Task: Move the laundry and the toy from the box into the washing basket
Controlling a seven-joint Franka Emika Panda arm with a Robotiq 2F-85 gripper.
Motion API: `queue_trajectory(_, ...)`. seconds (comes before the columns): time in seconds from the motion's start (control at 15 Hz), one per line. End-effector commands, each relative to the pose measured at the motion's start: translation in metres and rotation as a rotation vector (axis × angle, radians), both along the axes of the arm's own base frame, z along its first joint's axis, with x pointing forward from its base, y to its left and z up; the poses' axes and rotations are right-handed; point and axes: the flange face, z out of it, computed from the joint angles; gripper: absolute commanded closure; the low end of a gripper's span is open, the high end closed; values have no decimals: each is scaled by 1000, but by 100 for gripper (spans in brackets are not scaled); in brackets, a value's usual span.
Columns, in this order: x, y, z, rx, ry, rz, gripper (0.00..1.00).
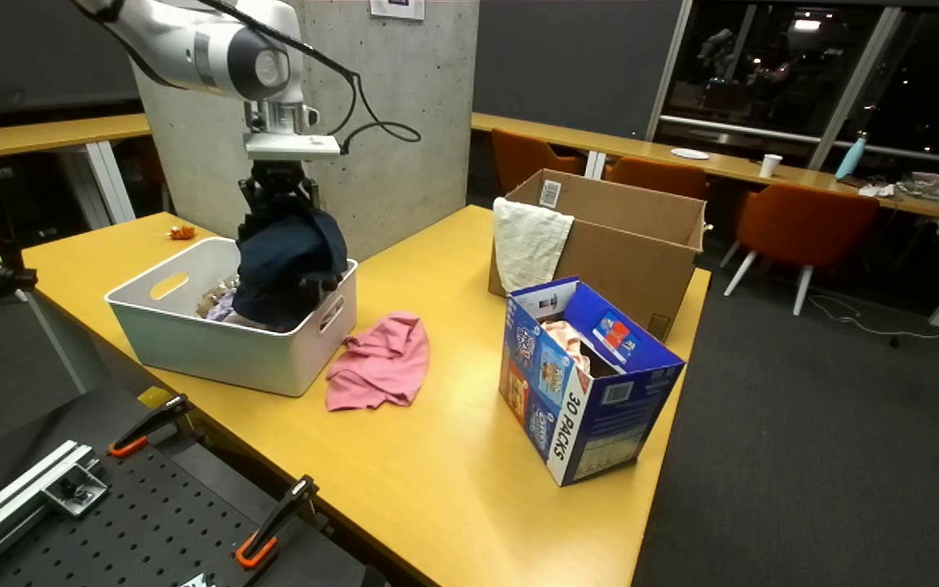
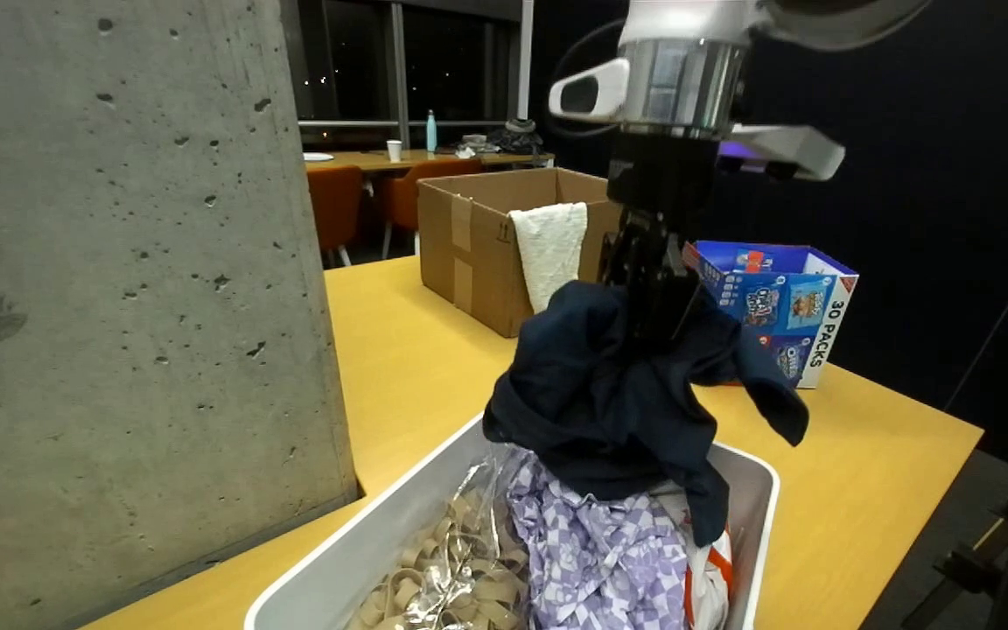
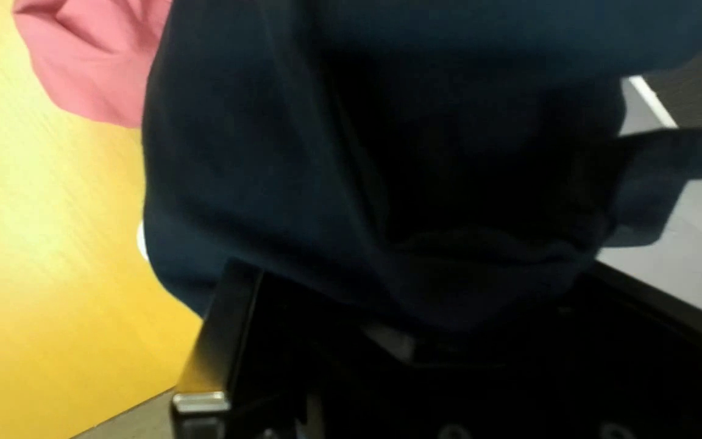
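Room: concrete pillar (image 1: 404, 106) beside the yellow table (image 1: 453, 456); in an exterior view, orange chairs (image 1: 800, 220) line a long desk (image 1: 730, 167) at far right, dark windows (image 1: 918, 73) beyond.
Blue box print: blue box (image 1: 620, 420) reads "30 PACKS" in both exterior views; a low panel reads "OREO"; smaller lettering not legible.
Brown box marks: brown box (image 1: 632, 265) bears a white barcode sticker (image 1: 549, 193).
Pillar notice: printed paper (image 1: 397, 7), cut by the frame edge, text unreadable.
Blue box contents: peach-coloured item (image 1: 566, 338), mostly hidden by the walls; box upright, near right in that view.
Brown box rim: white cloth (image 1: 526, 244) draped over it; box on the far side of the blue one.
Washing basket contents: washing basket (image 1: 217, 350), at left, holds a clear bag of tan bands (image 2: 456, 577), lilac-and-white checked cloth (image 2: 596, 551) and a white item with red-orange edging (image 2: 714, 577).
Gripper: gripper (image 2: 657, 324) clenched on the navy cloth (image 1: 290, 261), fingertips buried in folds.
Navy cloth: bunched, hanging over the washing basket; contact with the contents, cannot tell.
Pink cloth: pink cloth (image 1: 380, 363) crumpled on the table, just right of the basket.
Far left: small orange item (image 1: 182, 232) on the table.
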Motion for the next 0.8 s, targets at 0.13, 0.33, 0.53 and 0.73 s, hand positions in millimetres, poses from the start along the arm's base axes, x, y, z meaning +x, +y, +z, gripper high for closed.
queue_trajectory(0.13, 45, -7, -72, 46, 134, 85, 100)
queue_trajectory(0.33, 53, 2, -100, 33, 204, 111, 100)
queue_trajectory(0.53, 52, 14, -104, 18, 241, 120, 74)
queue_trajectory(0.73, 37, 31, -89, 7, 237, 107, 54)
